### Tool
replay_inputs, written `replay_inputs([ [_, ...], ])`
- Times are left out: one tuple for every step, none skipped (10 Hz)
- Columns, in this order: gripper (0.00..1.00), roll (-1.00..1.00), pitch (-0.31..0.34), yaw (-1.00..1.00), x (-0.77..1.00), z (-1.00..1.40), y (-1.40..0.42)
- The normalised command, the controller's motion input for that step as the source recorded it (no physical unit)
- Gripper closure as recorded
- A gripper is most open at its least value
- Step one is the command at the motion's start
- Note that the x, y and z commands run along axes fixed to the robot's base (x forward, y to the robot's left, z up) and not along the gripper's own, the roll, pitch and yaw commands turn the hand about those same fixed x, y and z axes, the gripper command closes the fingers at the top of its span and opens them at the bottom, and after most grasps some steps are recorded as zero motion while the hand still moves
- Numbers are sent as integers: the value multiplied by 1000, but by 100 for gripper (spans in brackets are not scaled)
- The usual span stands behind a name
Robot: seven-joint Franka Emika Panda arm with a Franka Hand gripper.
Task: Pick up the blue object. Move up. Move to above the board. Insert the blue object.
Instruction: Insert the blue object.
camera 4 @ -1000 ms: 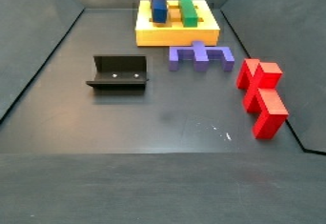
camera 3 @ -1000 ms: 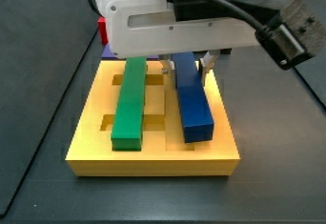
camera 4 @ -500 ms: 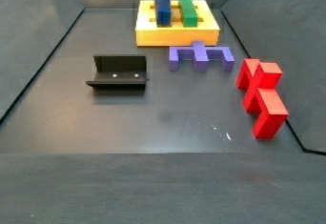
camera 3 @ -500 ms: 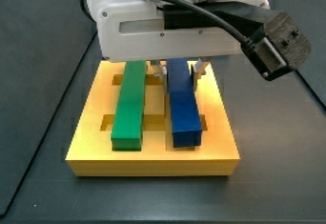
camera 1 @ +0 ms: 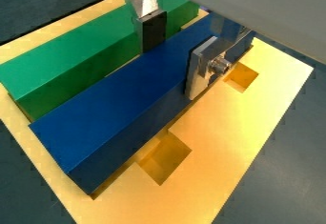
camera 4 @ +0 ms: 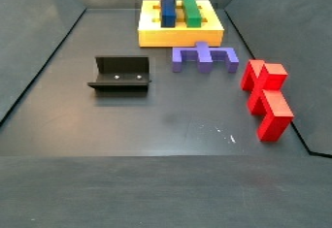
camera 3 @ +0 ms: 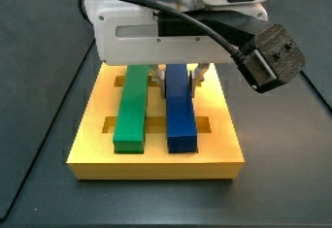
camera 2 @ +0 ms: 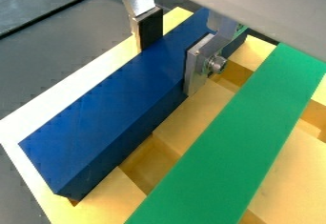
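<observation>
The blue object (camera 3: 182, 115) is a long bright-blue bar. It lies along the yellow board (camera 3: 155, 160), parallel to and right beside the green bar (camera 3: 130, 106). My gripper (camera 3: 182, 77) stands over the board's far half, shut on the blue object near its far end. In both wrist views the fingers (camera 1: 204, 64) (camera 2: 200, 61) press the bar's two long sides (camera 1: 121, 109) (camera 2: 109, 118), with the green bar (camera 1: 64, 61) (camera 2: 242, 142) alongside. The bar's underside and the groove below it are hidden. In a side view the board (camera 4: 182, 36) is at the far end of the floor.
A purple three-pronged piece (camera 4: 203, 55) lies just in front of the board. A red branched piece stands to the right. The fixture (camera 4: 120, 74) stands on the floor to the left. Dark walls enclose the floor.
The blue object, held in my gripper, has swung from slanting towards the board's right edge to lying parallel beside the green bar, and has shifted left and come lower.
</observation>
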Motion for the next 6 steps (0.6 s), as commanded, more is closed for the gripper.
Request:
replay_inputs([
  [100, 66, 0, 100, 191, -303, 0],
  [100, 79, 0, 131, 249, -271, 0],
  [100, 103, 0, 114, 169, -234, 0],
  [100, 120, 0, 117, 134, -234, 6],
  [100, 106, 0, 74, 23, -249, 0],
  [100, 46, 0, 0, 0, -14, 0],
])
